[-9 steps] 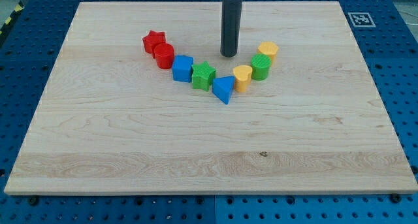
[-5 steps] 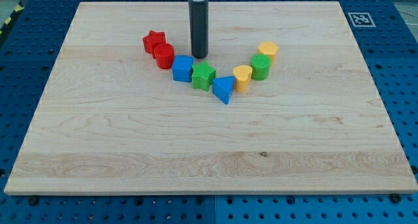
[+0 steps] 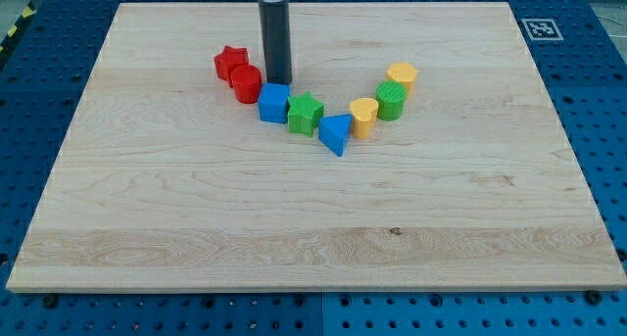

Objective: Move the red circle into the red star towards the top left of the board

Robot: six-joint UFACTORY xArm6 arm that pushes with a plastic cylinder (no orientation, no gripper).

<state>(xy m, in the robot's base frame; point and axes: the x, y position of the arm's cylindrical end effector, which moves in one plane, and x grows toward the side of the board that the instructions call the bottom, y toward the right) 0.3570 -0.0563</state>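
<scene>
Curving across the table [image 3: 196, 228], the blocks run from blue triangle [image 3: 334, 133] up to red circle [image 3: 246, 83], touching red star [image 3: 231, 61]. My tip [image 3: 275, 83], a bare tool holding nothing, stands just right of the circle.

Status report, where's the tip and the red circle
My tip just right of red circle, above blue block. Circle already touching red star.
</scene>
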